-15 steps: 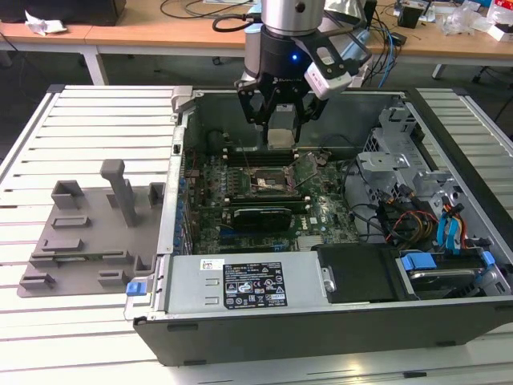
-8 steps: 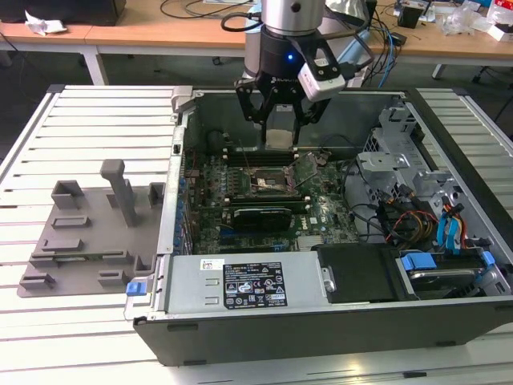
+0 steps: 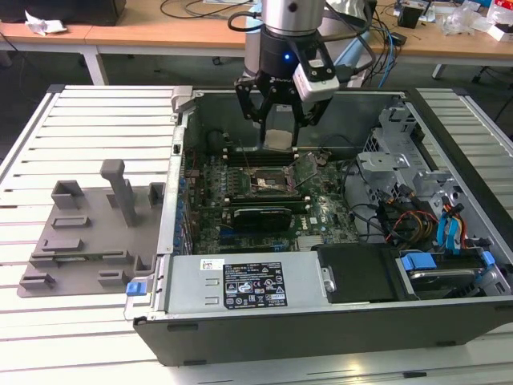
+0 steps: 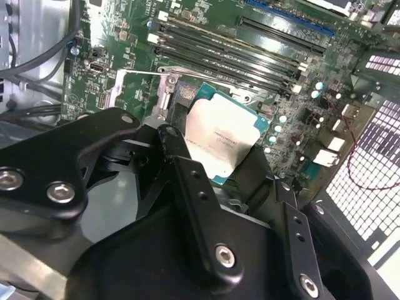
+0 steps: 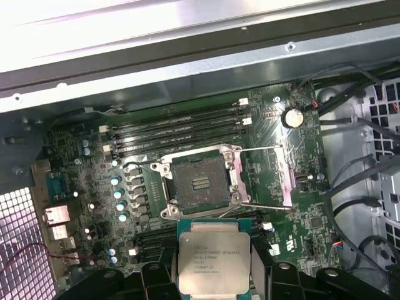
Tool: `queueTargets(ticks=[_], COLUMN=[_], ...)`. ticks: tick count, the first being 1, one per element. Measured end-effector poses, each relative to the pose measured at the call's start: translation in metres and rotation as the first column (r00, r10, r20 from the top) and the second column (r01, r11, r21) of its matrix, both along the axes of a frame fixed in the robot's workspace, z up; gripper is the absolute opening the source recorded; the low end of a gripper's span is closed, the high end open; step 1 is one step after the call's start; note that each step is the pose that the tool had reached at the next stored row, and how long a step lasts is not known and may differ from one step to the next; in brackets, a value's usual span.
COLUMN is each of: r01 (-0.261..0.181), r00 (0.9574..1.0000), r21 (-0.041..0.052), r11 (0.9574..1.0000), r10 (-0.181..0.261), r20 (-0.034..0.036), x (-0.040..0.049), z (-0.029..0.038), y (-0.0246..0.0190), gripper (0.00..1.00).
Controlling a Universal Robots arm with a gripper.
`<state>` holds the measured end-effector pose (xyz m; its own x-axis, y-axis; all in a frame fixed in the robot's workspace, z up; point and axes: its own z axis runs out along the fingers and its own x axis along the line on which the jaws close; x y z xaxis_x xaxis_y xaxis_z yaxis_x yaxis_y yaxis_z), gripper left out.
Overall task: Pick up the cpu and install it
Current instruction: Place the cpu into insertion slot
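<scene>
Above the open computer case (image 3: pixel 321 337), in the exterior view, the cpu (image 3: pixel 277 138) is held by the part-open pincer (image 3: pixel 279 144). In the second wrist view it is seen over the motherboard (image 4: pixel 131 25); in the first wrist view, near the bare socket (image 5: pixel 200 183).

Exterior view overlooks case (image 3: pixel 321 337); both wrist views share cpu (image 5: pixel 214 256) (image 4: pixel 219 140), motherboard (image 5: pixel 275 181) (image 4: pixel 100 87).

Robotics lab or workshop, opened computer case (image 3: pixel 337 329) on slatted metal table (image 3: pixel 88 120), cable-strewn wooden benches (image 3: pixel 160 32) behind
</scene>
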<state>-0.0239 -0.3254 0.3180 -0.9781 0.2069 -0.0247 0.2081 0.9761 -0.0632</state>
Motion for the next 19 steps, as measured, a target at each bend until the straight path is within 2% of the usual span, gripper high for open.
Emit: queueTargets(ticks=[6, 8, 12, 16, 17, 19], r01=[0.063, 0.100, 0.140, 0.187, 0.203, 0.243], r00=[0.9980, 0.9950, 0.9901, 0.9823, 0.9791, 0.9700], r21=[-0.0002, -0.0003, -0.0005, -0.0012, -0.0014, -0.0017], r11=[0.9980, 0.9950, 0.9901, 0.9823, 0.9791, 0.9699], r10=[-0.063, -0.100, -0.140, -0.187, -0.203, -0.243], r20=[0.0000, 0.0000, 0.0000, 0.0002, 0.0002, 0.0003], x=[0.0000, 0.0000, 0.0000, 0.0000, 0.0000, 0.0000], z=[-0.0001, -0.0002, -0.0003, -0.0004, -0.0005, -0.0006], y=[0.0000, 0.0000, 0.0000, 0.0000, 0.0000, 0.0000], gripper=[0.55, 0.55, 0.55, 0.55, 0.55, 0.55])
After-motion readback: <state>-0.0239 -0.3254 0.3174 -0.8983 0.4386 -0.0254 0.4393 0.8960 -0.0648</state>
